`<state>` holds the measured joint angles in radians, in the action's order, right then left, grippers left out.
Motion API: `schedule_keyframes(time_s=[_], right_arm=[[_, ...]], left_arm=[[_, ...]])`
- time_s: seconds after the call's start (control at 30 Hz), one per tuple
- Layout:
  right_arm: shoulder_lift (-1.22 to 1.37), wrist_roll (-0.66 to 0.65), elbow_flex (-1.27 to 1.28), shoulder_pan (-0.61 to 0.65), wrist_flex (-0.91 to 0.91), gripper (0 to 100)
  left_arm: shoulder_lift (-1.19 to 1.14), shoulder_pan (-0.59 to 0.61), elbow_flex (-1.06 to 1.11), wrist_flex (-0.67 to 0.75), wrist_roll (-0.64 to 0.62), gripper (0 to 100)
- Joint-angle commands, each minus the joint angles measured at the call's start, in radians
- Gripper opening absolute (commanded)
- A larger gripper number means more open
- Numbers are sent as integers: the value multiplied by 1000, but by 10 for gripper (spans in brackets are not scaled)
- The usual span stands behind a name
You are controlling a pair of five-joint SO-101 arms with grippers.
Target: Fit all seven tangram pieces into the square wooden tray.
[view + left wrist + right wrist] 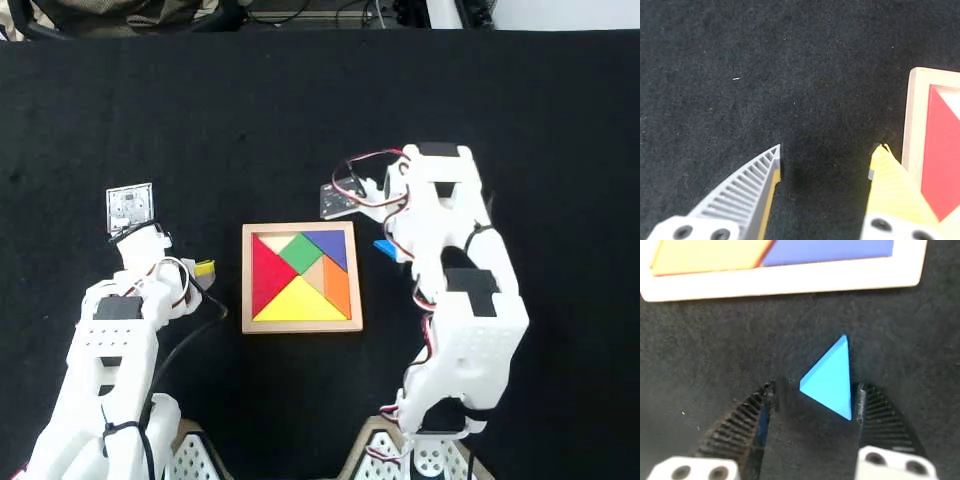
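The square wooden tray (pixel 300 326) lies mid-table holding red (pixel 265 278), yellow (pixel 295 302), green, violet-blue, orange and whitish pieces, with a wood-coloured triangular patch (pixel 315 274) at their middle. A small light-blue triangle (pixel 386 248) rests on the black cloth just right of the tray. My right gripper (pixel 812 390) stands open around that triangle (pixel 830 380), one finger (pixel 863 402) close against its edge; the tray rim (pixel 790 282) is just beyond. My left gripper (pixel 830 150) is open over bare cloth left of the tray rim (pixel 917 115), nothing between its fingers.
Black cloth covers the whole table. Both arm bases stand at the near edge. A small square marker plate (pixel 130 205) sits on the left arm, and a clear plate (pixel 340 198) sits on the right one. Cables and chair parts lie beyond the far edge.
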<state>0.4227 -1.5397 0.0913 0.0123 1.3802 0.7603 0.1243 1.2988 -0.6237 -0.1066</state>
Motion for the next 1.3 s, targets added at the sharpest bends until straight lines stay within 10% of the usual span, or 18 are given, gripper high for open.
schedule_keyframes(time_s=[0.0, 1.27], right_arm=[[2, 20, -36, 71, -5, 261], [28, 21, 30, 31, -121, 142]], left_arm=[[11, -10, -4, 17, 2, 281], [11, -10, -4, 17, 2, 281]])
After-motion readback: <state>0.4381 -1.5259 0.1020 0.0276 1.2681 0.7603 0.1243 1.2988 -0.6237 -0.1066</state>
